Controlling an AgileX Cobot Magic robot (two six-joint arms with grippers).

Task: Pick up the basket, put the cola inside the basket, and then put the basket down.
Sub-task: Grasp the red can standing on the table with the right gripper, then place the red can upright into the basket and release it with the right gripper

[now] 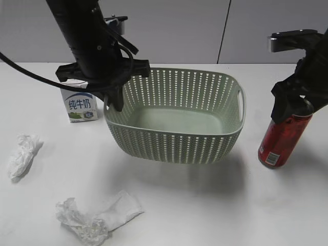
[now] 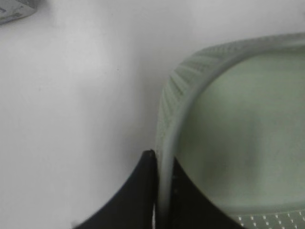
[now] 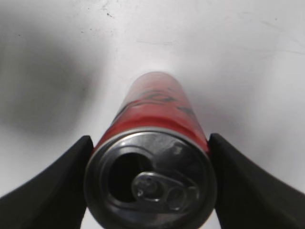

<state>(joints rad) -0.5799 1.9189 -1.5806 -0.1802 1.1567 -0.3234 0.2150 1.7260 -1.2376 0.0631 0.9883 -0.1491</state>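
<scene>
The pale green basket [image 1: 174, 146] is held a little above the white table, with a shadow under it. My left gripper [image 1: 114, 100] is shut on its left rim; in the left wrist view the black fingers [image 2: 162, 162] pinch the rim [image 2: 190, 81] from both sides. The red cola can [image 1: 279, 141] is to the right of the basket, outside it and tilted. My right gripper [image 1: 294, 110] is shut on its upper end. In the right wrist view the fingers [image 3: 150, 143] press both sides of the can [image 3: 152, 105] just below its opened silver top.
A white-and-blue milk carton [image 1: 79, 107] stands behind the basket's left end; its corner shows in the left wrist view [image 2: 14, 9]. Crumpled white tissues lie at the left [image 1: 23, 154] and at the front [image 1: 95, 218] of the table.
</scene>
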